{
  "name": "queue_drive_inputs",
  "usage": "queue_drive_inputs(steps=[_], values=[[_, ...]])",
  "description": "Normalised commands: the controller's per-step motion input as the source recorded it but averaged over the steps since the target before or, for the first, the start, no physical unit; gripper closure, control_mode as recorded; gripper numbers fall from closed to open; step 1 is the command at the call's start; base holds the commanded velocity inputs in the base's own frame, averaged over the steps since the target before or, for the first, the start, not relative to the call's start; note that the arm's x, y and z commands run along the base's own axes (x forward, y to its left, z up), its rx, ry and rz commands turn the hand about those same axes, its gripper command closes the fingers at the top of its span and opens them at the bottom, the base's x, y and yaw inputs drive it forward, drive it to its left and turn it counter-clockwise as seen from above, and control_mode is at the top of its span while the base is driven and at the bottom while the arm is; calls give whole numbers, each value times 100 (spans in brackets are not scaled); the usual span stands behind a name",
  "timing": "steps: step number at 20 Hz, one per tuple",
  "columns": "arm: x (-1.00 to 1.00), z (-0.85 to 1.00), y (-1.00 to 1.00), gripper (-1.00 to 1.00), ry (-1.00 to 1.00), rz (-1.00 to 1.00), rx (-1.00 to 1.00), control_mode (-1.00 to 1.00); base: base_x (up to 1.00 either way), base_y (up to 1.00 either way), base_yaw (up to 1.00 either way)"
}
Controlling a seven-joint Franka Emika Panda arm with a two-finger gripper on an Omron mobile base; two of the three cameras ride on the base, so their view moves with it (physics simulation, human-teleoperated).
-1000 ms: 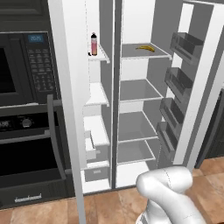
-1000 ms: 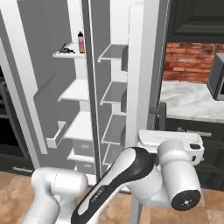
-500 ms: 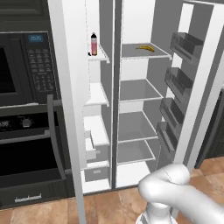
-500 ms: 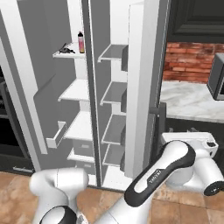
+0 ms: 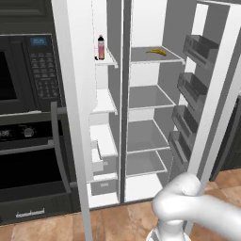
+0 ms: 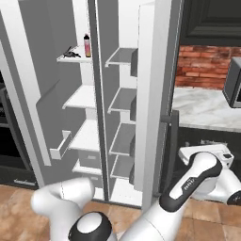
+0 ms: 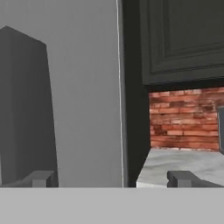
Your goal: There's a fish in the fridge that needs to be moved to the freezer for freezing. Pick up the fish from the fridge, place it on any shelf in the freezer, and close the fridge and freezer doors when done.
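Find the slim dark, yellow-streaked fish (image 5: 156, 52) on the wide grey fridge's (image 5: 146, 96) top shelf. The hand (image 7: 111, 178), released and empty, faces that fridge's plain door (image 7: 83, 96) beside a marble counter (image 7: 183, 162).

Both base views look forward into the open fridge (image 5: 150, 94); the hand view faces its door (image 7: 83, 96) closely.

note the fridge door (image 7: 83, 96) reads smooth matt grey; wall (image 7: 183, 118) beside it is rough red brick, counter (image 7: 183, 164) polished pale stone, floor (image 5: 117, 221) brown tile.
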Motion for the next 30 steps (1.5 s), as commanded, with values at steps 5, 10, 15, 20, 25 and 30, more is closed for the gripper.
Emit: queue_drive_inputs(steps=[5,10,15,20,25,30], values=[[14,-15,67,-100,0,-6,-10,-100,0,0,0],[40,-10,92,-100,0,-7,-11,-100,0,0,0],[33,-9,99,-100,0,-5,-12,-100,0,0,0],[40,-4,100,-100,0,-7,-12,-100,0,0,0],[46,-9,100,-100,0,-10,-9,-100,0,0,0],[62,-8,100,-100,0,-13,-11,-100,0,0,0]])
